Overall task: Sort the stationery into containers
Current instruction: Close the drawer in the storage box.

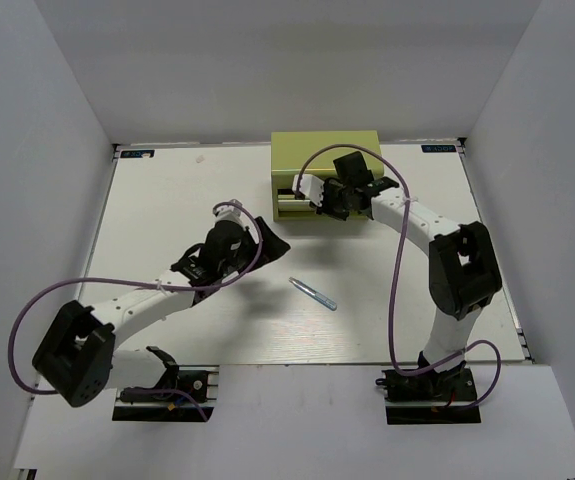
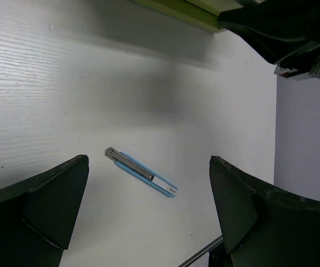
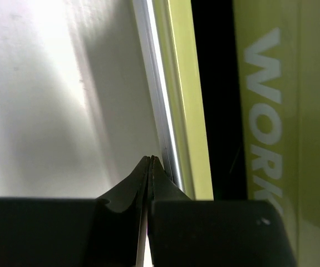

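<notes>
Your left tool (image 1: pixel 269 238) stands with its fingers wide apart. Its wrist view places the pale blue-silver utility knife (image 2: pixel 141 172) flat on the tabletop (image 2: pixel 48 83) between them, untouched. Your right tool (image 3: pixel 150 167) is pinched together and empty, tips just beside the silver handle strip (image 3: pixel 158 100) of a drawer (image 3: pixel 188 111); contact cannot be determined. Only that view shows the lettering (image 3: pixel 265 72) on the chest (image 1: pixel 325 150). The top view hides those tips.

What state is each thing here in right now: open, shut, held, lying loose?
Pale blue utility knife, lying flat on the table, not held.
Left gripper, open, above the utility knife.
Right gripper, shut, empty, at the drawer's handle strip.
Drawer, pulled slightly out of the chest.
</notes>
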`<state>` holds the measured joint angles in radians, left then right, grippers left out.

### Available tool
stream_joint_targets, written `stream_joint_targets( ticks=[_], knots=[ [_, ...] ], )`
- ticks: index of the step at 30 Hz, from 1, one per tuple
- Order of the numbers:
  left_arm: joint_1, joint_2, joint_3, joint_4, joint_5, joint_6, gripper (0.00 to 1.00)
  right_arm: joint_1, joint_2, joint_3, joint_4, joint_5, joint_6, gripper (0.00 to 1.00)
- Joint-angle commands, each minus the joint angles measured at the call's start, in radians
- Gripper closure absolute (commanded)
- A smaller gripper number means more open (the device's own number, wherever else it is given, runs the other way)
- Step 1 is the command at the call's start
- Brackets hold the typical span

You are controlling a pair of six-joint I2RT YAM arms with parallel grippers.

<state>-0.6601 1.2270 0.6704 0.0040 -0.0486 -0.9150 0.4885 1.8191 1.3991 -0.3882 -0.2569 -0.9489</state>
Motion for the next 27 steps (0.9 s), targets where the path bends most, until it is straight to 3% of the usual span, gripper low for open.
stream_joint_targets(
  ticks=[1,8,17,19,22,23,26,27],
  knots=[
    [0.005,0.067,0.037,0.116,0.070,-0.038,0.01,-0.010,0.016,0.057,0.109,0.099,0.035,1.00],
    [0.005,0.226,0.144,0.166,0.105,-0.038,0.01,-0.024,0.043,0.098,0.126,0.154,0.062,1.00],
    [0.036,0.299,0.144,0.286,0.124,-0.116,0.02,-0.057,0.080,0.162,0.108,0.179,0.098,1.00],
    [0.036,0.339,0.144,0.332,0.124,-0.145,0.03,-0.067,0.078,0.166,0.086,0.165,0.102,1.00],
    [0.047,0.379,0.144,0.413,0.124,-0.192,0.07,-0.079,0.034,0.134,0.007,0.020,0.069,0.96],
    [0.056,0.411,0.144,0.441,0.124,-0.206,0.09,-0.079,-0.004,0.109,0.003,-0.004,0.058,0.93],
    [0.056,0.485,0.144,0.546,0.124,-0.271,0.20,-0.088,-0.122,-0.030,0.037,-0.136,0.042,0.72],
    [0.056,0.505,0.144,0.569,0.124,-0.286,0.22,-0.088,-0.165,-0.107,0.055,-0.180,0.051,0.52]
  ],
)
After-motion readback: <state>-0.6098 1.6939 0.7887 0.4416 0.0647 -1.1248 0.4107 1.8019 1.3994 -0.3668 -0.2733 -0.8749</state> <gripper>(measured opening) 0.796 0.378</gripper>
